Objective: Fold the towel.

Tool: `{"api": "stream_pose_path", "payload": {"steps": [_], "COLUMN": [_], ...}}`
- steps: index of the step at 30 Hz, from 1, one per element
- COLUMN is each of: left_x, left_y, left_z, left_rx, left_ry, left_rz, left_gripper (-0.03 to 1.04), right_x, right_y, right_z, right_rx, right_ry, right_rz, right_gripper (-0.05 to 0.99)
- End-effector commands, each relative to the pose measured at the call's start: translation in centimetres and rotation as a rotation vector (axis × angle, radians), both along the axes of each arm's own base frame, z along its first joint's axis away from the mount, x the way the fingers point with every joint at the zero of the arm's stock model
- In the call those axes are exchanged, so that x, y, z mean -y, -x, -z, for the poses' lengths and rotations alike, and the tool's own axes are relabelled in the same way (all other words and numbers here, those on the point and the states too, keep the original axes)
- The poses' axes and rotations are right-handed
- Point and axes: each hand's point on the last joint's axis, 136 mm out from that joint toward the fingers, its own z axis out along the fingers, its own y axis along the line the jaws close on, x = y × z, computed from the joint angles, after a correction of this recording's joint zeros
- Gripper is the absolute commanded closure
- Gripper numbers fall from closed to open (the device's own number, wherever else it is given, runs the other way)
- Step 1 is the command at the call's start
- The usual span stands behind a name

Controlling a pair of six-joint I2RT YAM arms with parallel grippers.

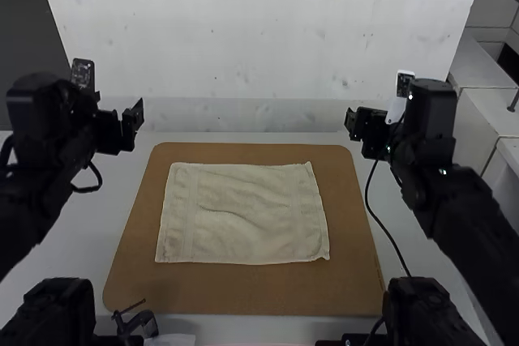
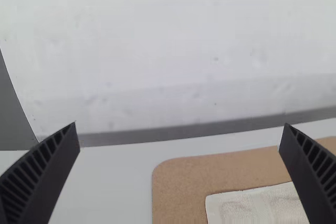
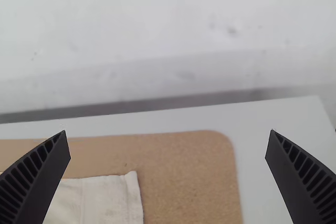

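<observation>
No readable text, labels, brands, numbers or signs on anything in any of the three views.

One towel (image 1: pixel 243 212) lies on one brown board (image 1: pixel 243 291), and one white table (image 1: pixel 77 237) bears them. Two robot arms (image 1: pixel 438 135) stand there, one left and one right, each with one gripper, making two in all: the left gripper (image 1: pixel 133 127) and the right gripper (image 1: pixel 358 131). Each gripper has two black, tapered, ribbed fingers (image 2: pixel 39 177), four altogether, and two black cables (image 1: pixel 381 218) can be made out, one at each arm.
</observation>
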Motion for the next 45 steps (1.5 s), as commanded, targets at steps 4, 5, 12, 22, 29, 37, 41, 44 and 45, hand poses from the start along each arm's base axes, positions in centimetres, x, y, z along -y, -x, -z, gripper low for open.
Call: {"api": "stream_pose_path", "payload": {"steps": [4, 5, 12, 22, 29, 37, 41, 44, 45], "left_x": [0.5, 0.5, 0.0, -1.2, -1.1, -1.0, -0.8, -0.8, -0.7], "left_y": [-3.1, -3.5, -5.9, -7.2, -7.1, -6.8, -6.6, -6.6, -6.5], "left_z": [0.4, 0.9, 4.3, 8.4, 8.5, 8.2, 7.6, 7.3, 7.3], "left_rx": [-0.11, -0.132, -0.326, -0.454, -0.456, -0.444, -0.424, -0.414, -0.416], "left_ry": [0.018, 0.018, 0.051, 0.046, 0.049, 0.057, 0.063, 0.064, 0.064], "left_rz": [0.016, 0.014, -0.014, -0.053, -0.046, -0.033, -0.023, -0.02, -0.018], "left_gripper": [0.03, 0.03, 0.03, 0.06, 0.05, 0.05, 0.04, 0.04, 0.04], "right_x": [-3.6, -3.4, -5.4, -8.4, -9.1, -8.8, -9.1, -9.0, -9.0], "right_y": [-4.0, -4.7, -8.2, -11.3, -12.0, -13.4, -14.2, -14.2, -14.1], "right_z": [2.8, 3.4, 7.4, 15.8, 19.7, 22.2, 21.9, 22.1, 22.4], "right_rx": [-0.19, -0.211, -0.422, -0.629, -0.734, -0.783, -0.785, -0.798, -0.806], "right_ry": [0.01, 0.03, 0.007, 0.253, 0.292, 0.249, 0.178, 0.163, 0.163], "right_rz": [-0.173, -0.157, -0.125, -0.098, -0.085, -0.076, -0.082, -0.065, -0.064], "right_gripper": [-0.03, -0.03, -0.03, -0.03, -0.03, -0.02, -0.02, -0.02, -0.02]}}
